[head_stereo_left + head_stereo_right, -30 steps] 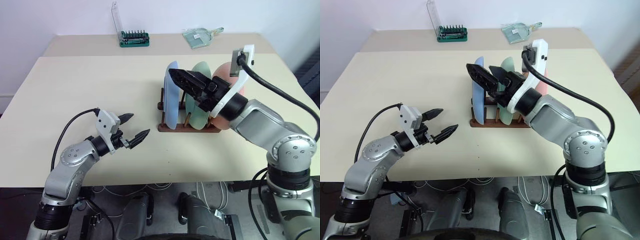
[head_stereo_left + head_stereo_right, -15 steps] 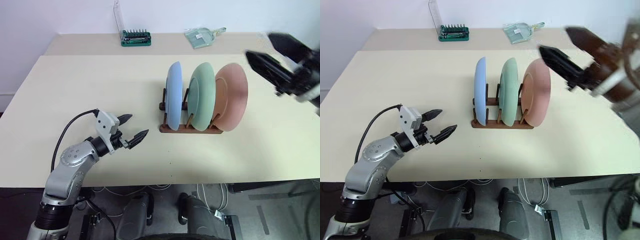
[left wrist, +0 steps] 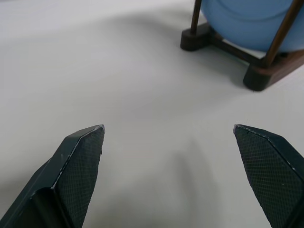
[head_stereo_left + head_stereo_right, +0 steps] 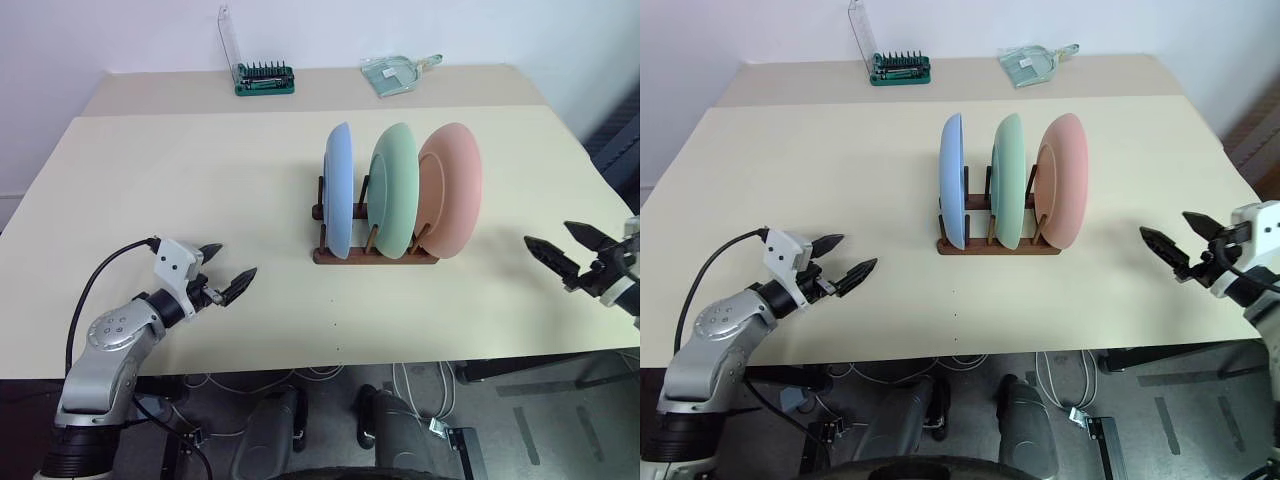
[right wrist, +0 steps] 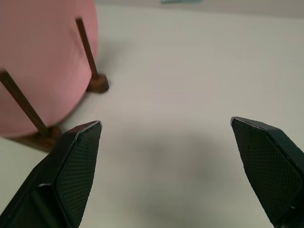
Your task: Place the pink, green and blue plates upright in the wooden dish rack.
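Three plates stand upright side by side in the dark wooden dish rack (image 4: 375, 256) at mid-table: the blue plate (image 4: 338, 203) on the left, the green plate (image 4: 394, 203) in the middle, the pink plate (image 4: 452, 202) on the right. My left gripper (image 4: 226, 268) hovers open and empty over the table's near left part, well left of the rack. Open and empty too, my right gripper (image 4: 565, 246) is at the near right, right of the pink plate. The left wrist view holds the rack's end (image 3: 259, 76) and the blue plate (image 3: 251, 23); the right wrist view holds the pink plate (image 5: 42, 57).
At the table's far edge stand a green box of tool bits (image 4: 264, 78) with a raised clear lid and a clear dustpan-like scoop (image 4: 398, 72). Bare beige tabletop (image 4: 180, 180) lies on both sides of the rack.
My right gripper has swung away from the plates, moving right and down to the near right edge. My left gripper has drifted left and slightly lower. The plates stay in the rack.
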Robot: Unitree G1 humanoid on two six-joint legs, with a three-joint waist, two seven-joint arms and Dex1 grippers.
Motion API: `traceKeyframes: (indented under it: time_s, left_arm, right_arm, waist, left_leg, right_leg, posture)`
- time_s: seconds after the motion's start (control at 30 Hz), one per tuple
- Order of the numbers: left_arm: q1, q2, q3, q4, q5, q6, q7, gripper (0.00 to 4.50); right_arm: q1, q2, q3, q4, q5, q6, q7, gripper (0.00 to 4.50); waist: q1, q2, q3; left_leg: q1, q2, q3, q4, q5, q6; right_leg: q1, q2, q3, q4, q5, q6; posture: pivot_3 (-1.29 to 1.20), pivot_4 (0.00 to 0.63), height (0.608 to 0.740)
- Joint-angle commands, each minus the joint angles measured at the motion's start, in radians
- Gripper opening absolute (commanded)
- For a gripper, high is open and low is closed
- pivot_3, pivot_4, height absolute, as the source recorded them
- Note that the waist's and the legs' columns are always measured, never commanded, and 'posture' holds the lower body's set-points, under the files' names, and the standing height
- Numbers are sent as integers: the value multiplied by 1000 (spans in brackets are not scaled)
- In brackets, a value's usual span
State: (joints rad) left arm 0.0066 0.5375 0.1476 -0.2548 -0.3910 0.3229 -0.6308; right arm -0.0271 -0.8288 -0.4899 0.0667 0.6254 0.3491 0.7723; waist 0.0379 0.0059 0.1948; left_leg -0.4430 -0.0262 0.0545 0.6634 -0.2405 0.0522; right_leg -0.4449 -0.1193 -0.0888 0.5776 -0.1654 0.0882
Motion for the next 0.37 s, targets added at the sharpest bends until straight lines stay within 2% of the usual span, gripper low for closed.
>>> traceKeyframes:
  time_s: [0.03,0.37]
  left_arm:
    - [9,4,27,-29,7,-19,10,4500]
    - [56,-9,35,-81,-4,-1,39,4500]
  right_arm:
    - [-58,21,17,35,-41,-51,4,4439]
    - [-148,60,57,114,-99,-74,13,4439]
  waist:
    - [0,0,0]
    - [1,0,0]
  left_leg:
    - [0,0,0,0,0,0]
    - [0,0,1,0,0,-1]
  right_leg:
    - [0,0,0,0,0,0]
    - [0,0,-1,0,2,-4]
  posture:
    - [0,150,740]
    - [0,150,740]
